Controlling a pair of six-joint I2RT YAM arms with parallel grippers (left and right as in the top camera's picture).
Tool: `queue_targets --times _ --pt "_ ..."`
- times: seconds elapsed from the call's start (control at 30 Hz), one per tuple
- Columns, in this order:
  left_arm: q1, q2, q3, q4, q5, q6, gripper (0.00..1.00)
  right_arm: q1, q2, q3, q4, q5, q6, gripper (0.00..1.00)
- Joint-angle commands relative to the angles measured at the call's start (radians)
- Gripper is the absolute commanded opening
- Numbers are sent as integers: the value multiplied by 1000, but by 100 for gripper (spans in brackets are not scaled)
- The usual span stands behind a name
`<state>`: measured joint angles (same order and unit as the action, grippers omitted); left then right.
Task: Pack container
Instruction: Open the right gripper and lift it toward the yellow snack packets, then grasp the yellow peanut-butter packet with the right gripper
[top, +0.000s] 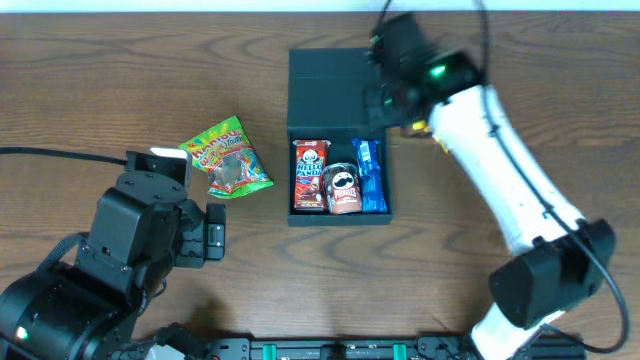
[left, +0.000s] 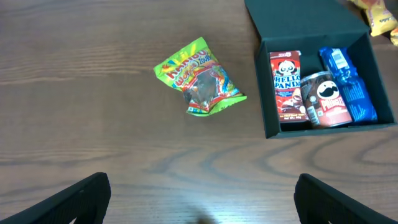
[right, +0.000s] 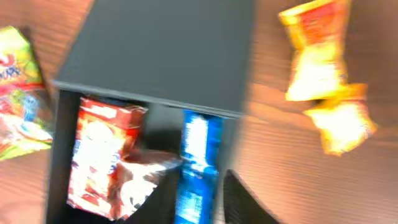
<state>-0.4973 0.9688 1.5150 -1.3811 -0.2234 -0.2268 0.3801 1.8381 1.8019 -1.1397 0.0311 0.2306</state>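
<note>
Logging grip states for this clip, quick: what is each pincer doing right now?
Left pincer: open wide, holding nothing.
Right pincer: fingers apart, so open; nothing gripped, though the view is blurred.

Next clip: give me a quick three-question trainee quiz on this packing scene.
1. True or false: the gummy bag lies on the table, outside the black gift box.
2. How many snacks are inside the box?
3. The yellow snack packet lies: A) in the box; B) on the table right of the box; C) on the gummy bag.
Key: 1 true; 2 three (Hello Panda box, Pringles can, blue packet); 3 B.
</note>
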Motion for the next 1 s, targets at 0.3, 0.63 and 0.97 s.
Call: queue_targets --times 0.3,0.63,0.97 --pt "7 -4 0 -2 -4 22 95 -316 -1 49 -121 -117 -502 94" --pt "7 -4 0 -2 -4 21 95 -372 0 -105 -30 -131 -769 94" --pt "7 -4 0 -2 -4 21 95 -376 1 -341 283 -73 -990 96"
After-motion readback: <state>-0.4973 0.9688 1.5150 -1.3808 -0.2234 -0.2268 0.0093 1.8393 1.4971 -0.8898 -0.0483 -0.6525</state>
